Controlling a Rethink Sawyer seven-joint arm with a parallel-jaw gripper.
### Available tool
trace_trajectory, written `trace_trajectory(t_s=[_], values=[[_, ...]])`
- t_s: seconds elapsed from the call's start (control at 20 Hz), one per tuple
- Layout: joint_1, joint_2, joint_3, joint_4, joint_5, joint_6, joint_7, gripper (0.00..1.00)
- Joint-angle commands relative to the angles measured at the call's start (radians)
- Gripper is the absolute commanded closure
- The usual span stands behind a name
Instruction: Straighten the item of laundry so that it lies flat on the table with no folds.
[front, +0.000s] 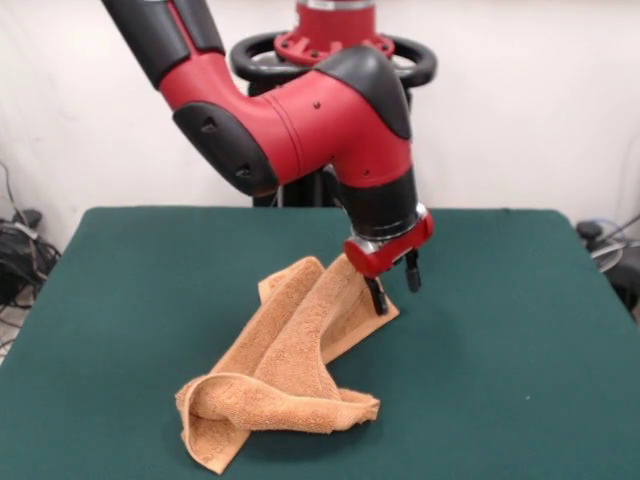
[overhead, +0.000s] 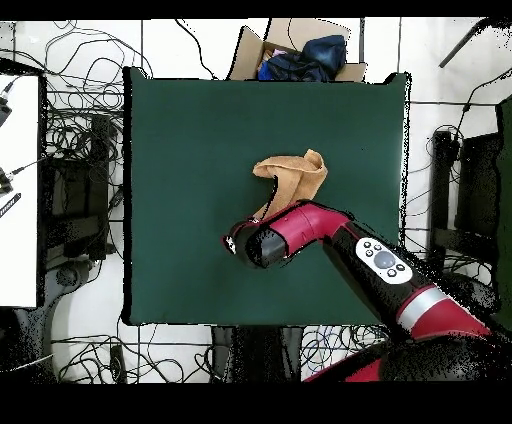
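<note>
One towel (front: 290, 365), one table (front: 500, 330), one hand (front: 395, 283), one cardboard box (overhead: 262, 52).

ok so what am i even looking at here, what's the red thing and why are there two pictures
The red and black thing is a robot arm. At its tip is the end effector, two short black fingers, here open and low over one end of the towel, not clearly gripping it. One picture is taken from across the table, facing the robot; the other looks straight down from above. On the dark green table lies an orange-tan towel, crumpled and folded over itself, not flat. In the overhead view, a cardboard box with dark cloth sits on the floor beyond the table, among many cables.
</note>
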Motion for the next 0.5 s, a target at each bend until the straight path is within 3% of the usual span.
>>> trace_trajectory(t_s=[0.05, 0.5], values=[[0.017, 0.041, -0.08, -0.119, -0.108, 0.064, -0.239, 0.0], [0.055, -0.014, -0.109, -0.131, -0.155, 0.117, -0.212, 0.0]])
